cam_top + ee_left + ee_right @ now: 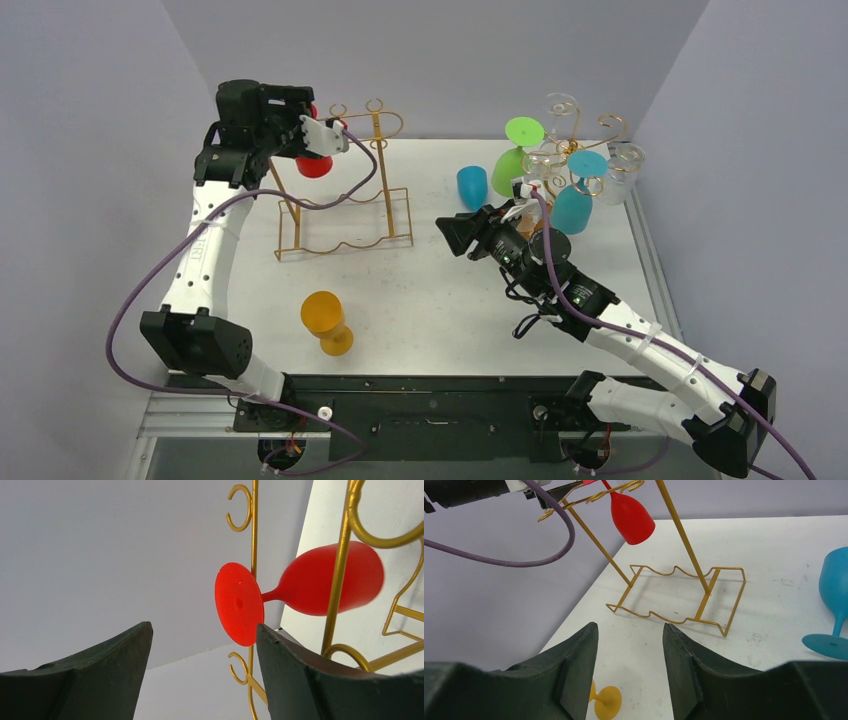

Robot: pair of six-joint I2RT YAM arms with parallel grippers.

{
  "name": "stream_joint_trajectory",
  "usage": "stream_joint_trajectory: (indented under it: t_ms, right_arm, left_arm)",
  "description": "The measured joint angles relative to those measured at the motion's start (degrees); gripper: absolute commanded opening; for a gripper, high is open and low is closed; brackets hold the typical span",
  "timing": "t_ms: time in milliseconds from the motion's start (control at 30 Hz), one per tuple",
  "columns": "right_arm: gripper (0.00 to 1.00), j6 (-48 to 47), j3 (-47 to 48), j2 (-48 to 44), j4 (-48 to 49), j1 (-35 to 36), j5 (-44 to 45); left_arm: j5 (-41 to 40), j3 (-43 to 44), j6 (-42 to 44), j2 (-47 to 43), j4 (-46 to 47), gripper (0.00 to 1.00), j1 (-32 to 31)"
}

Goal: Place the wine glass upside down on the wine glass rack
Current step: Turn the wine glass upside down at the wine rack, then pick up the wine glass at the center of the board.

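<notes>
A red wine glass hangs upside down from the top arm of the gold wire rack at the table's far left. In the left wrist view its round foot sits against the rack post, with the bowl beyond it. My left gripper is open just behind that foot, and nothing lies between its fingers. My right gripper hovers open and empty over mid-table, facing the rack and the red glass.
An orange glass stands near the front of the table, and its foot shows by my right fingers. A blue glass stands upright at mid-table. A second rack at the far right carries green, teal and clear glasses.
</notes>
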Motion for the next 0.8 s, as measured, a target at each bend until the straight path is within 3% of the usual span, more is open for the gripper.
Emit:
stream_joint_trajectory:
  t_ms: [500, 600, 667, 800]
  right_arm:
    - [0.54, -0.11, 5.49, 3.37, -7.98, -0.26, 3.63]
    - [0.55, -0.20, 5.62, 6.10, -10.56, -0.26, 6.08]
    - [0.55, -0.24, 5.07, 8.00, -11.56, -0.26, 7.93]
    - [0.57, -0.92, 3.15, 12.92, -11.80, -0.26, 11.91]
  left_arm:
    - [3.04, 2.80, -4.87, -5.03, -4.39, 0.78, 0.33]
    - [3.50, 4.22, -11.61, -6.16, -4.42, 0.81, 0.33]
    - [3.58, 6.73, -19.15, -6.38, -4.26, 1.00, 0.35]
    - [3.89, 10.40, -36.74, -8.44, -4.50, 0.96, 0.63]
